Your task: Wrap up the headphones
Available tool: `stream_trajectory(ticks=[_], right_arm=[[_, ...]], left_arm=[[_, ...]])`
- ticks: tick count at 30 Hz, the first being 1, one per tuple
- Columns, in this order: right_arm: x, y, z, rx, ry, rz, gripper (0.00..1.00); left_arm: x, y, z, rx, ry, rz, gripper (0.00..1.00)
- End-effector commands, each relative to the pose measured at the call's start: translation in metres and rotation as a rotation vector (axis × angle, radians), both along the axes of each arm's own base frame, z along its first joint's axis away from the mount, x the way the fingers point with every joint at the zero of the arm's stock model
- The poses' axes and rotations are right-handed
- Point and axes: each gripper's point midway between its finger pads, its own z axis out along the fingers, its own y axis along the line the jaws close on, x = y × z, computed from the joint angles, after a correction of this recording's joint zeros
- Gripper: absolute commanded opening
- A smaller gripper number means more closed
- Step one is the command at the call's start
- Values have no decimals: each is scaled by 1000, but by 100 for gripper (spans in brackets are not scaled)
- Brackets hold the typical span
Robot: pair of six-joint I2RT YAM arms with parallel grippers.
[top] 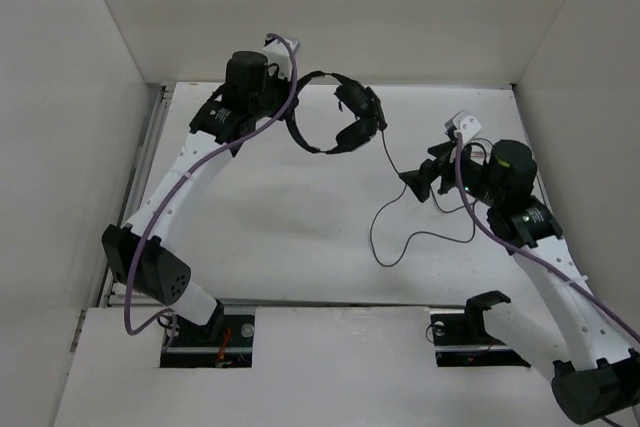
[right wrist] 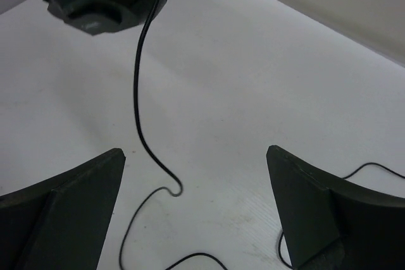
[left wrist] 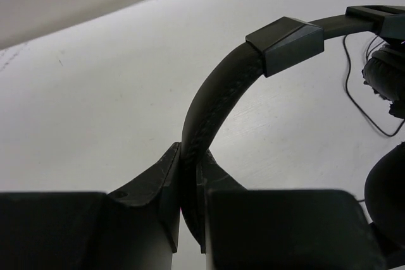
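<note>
Over the far, left-of-centre part of the white counter (top: 280, 247), the headphones (top: 352, 134) are being held by the left tool (left wrist: 190, 178), which is pinching narrow on their padded headband (left wrist: 215, 93); the ear cups are hanging clear of the surface. The right tool (right wrist: 196, 162) is standing wide, gripping nothing, its fingers either side of the thin cord (right wrist: 137, 86) trailing loose across the counter. Both wrist views are cropping the cups, and the cord's end is too fine to make out.

There is one pair of headphones (top: 352, 133) with one long cord (top: 373, 237). There are two robot arms, the left arm (top: 185, 182) and the right arm (top: 560, 267). There is one table (top: 290, 217).
</note>
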Motion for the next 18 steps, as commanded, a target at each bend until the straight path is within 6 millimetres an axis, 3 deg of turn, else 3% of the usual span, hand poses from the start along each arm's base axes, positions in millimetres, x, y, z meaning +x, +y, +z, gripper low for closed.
stream_trajectory(ticks=[1,7,12,18], right_arm=[[3,22,36,12,-110,72,100],[-5,70,78,57,-150,215,100],[-9,101,70,66,-141,290,100],[6,109,54,74,-160,268,100]], left_arm=[[-2,-5,25,-19,-20,-45,0],[2,5,42,-16,-55,-31,1],[0,7,70,-35,-108,-33,1],[-9,4,120,-111,-180,-52,1]])
